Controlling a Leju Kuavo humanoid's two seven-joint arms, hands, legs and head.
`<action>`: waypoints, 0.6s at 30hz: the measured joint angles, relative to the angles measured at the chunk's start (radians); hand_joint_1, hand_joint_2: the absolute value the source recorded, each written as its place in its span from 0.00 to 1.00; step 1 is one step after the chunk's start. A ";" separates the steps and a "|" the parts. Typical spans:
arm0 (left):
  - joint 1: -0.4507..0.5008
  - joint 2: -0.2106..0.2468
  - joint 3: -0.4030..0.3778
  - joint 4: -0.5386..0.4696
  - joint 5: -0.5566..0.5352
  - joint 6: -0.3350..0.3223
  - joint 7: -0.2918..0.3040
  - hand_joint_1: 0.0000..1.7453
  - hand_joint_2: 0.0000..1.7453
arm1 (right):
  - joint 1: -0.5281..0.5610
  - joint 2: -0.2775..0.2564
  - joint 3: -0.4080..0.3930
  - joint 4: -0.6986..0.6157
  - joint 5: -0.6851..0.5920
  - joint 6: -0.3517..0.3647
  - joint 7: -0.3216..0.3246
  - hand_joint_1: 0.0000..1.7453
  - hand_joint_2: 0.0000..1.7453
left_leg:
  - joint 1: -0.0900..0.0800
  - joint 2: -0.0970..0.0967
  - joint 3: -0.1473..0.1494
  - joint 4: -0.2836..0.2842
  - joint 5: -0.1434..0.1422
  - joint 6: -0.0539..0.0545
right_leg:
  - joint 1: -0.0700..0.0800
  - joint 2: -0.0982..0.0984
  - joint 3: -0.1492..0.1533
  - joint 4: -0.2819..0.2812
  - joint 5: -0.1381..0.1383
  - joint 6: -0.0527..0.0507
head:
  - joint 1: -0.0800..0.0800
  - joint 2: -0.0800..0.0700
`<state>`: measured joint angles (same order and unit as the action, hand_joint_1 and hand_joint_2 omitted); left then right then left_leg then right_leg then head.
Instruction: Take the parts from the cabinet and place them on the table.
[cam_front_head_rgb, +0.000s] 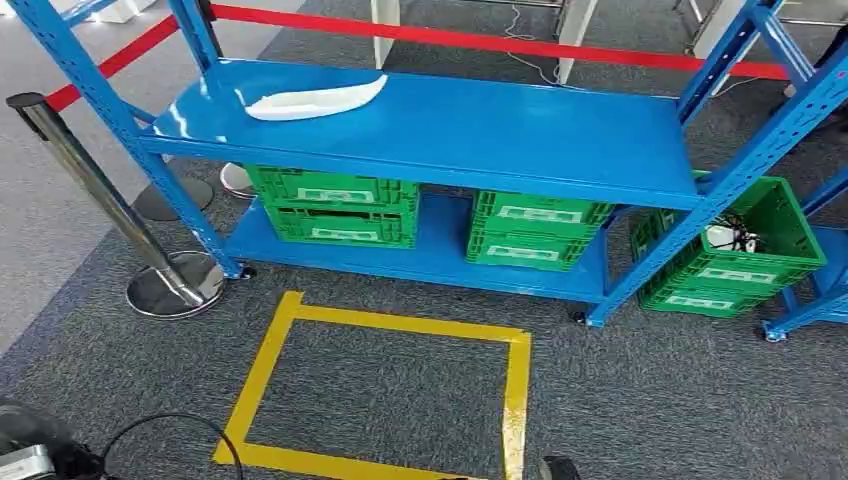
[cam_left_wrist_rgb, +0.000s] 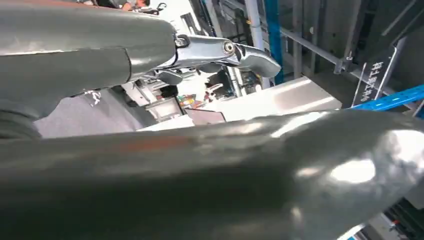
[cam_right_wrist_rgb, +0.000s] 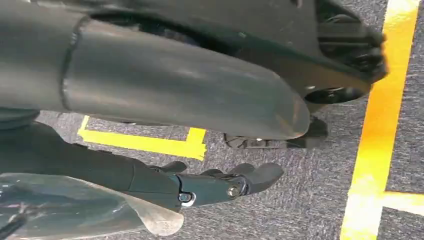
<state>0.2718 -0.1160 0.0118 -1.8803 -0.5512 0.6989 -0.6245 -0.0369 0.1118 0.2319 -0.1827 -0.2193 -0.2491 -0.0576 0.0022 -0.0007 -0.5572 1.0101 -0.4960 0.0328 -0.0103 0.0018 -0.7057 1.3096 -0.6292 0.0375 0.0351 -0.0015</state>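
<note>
A long white moulded part (cam_front_head_rgb: 315, 100) lies on the left of the blue rack's top shelf (cam_front_head_rgb: 500, 135). My left hand (cam_left_wrist_rgb: 210, 51) shows in the left wrist view with its fingers stretched out straight and nothing in them. My right hand (cam_right_wrist_rgb: 215, 186) hangs over the grey carpet near a yellow tape line, fingers extended and apart, holding nothing. A clear plastic sheet (cam_right_wrist_rgb: 75, 212) shows beside that wrist; I cannot tell what it belongs to.
Green crates (cam_front_head_rgb: 335, 205) (cam_front_head_rgb: 535, 230) sit on the rack's lower shelf. A third crate (cam_front_head_rgb: 735, 255) at the right holds a white item with cables. A chrome stanchion (cam_front_head_rgb: 110, 200) with a red belt (cam_front_head_rgb: 480, 42) stands left. A yellow tape square (cam_front_head_rgb: 515, 390) marks the carpet.
</note>
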 joint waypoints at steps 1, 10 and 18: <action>0.000 0.000 0.000 0.000 0.000 0.000 -0.001 0.00 0.00 | 0.000 0.000 0.000 0.000 0.000 0.000 0.000 0.00 0.00 | -0.001 -0.002 0.004 0.000 -0.002 -0.001 | 0.000 0.000 0.019 -0.052 0.041 -0.002 | 0.001 0.000; 0.000 0.000 -0.002 -0.003 0.000 0.000 -0.007 0.00 0.00 | -0.001 0.001 0.000 0.000 0.002 0.000 0.000 0.00 0.00 | -0.005 -0.002 0.005 0.039 -0.045 -0.040 | -0.002 -0.002 0.154 -0.306 0.124 -0.037 | -0.007 0.000; 0.004 0.000 -0.001 -0.003 -0.006 0.000 -0.008 0.00 0.00 | 0.000 0.001 0.000 0.000 0.002 0.001 0.003 0.00 0.00 | 0.020 -0.001 -0.052 0.088 0.028 -0.063 | -0.006 0.001 0.199 -0.305 0.090 -0.037 | -0.010 0.000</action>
<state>0.2760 -0.1156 0.0107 -1.8837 -0.5577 0.6992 -0.6321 -0.0373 0.1125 0.2316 -0.1823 -0.2171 -0.2480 -0.0549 0.0220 -0.0017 -0.6093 1.0984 -0.4677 -0.0306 -0.0164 0.0026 -0.5064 1.0045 -0.5388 0.0001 0.0248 -0.0015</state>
